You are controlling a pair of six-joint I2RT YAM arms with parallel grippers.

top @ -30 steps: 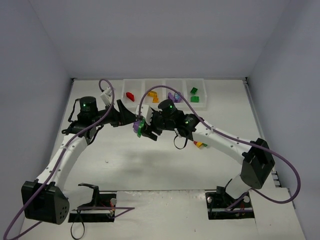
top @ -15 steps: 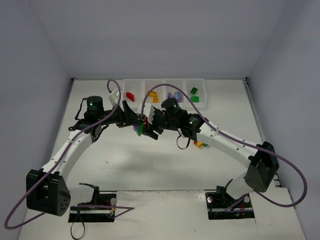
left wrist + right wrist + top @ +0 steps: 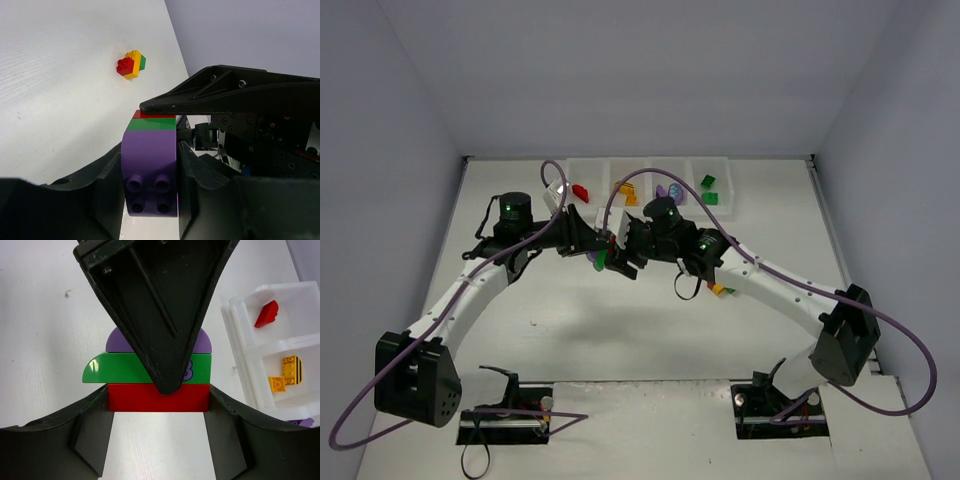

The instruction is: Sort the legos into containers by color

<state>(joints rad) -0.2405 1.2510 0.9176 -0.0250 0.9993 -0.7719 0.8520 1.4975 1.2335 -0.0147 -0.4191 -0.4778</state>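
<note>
A stacked clump of legos, purple (image 3: 150, 170) over green (image 3: 150, 124) over red (image 3: 152, 114), hangs above the table between both grippers (image 3: 599, 260). My left gripper (image 3: 150, 150) is shut on the purple brick at one end. My right gripper (image 3: 157, 392) is shut on the red brick (image 3: 157, 397) at the other end, with the green brick (image 3: 125, 370) beyond it. The containers (image 3: 650, 172) stand in a row at the back. They hold a red (image 3: 580, 190), a yellow-orange (image 3: 627, 190), a purple (image 3: 670, 192) and a green lego (image 3: 708, 190).
A small red, yellow and green clump (image 3: 131, 64) lies on the table under the right forearm (image 3: 721, 289). Purple cables loop over both arms. In the right wrist view the red bin (image 3: 292, 295) and yellow bin (image 3: 300, 355) are close on the right.
My left gripper has moved right up to the clump and shut on its purple brick. The right gripper has kept its hold on the red end, shifting slightly toward the back.
</note>
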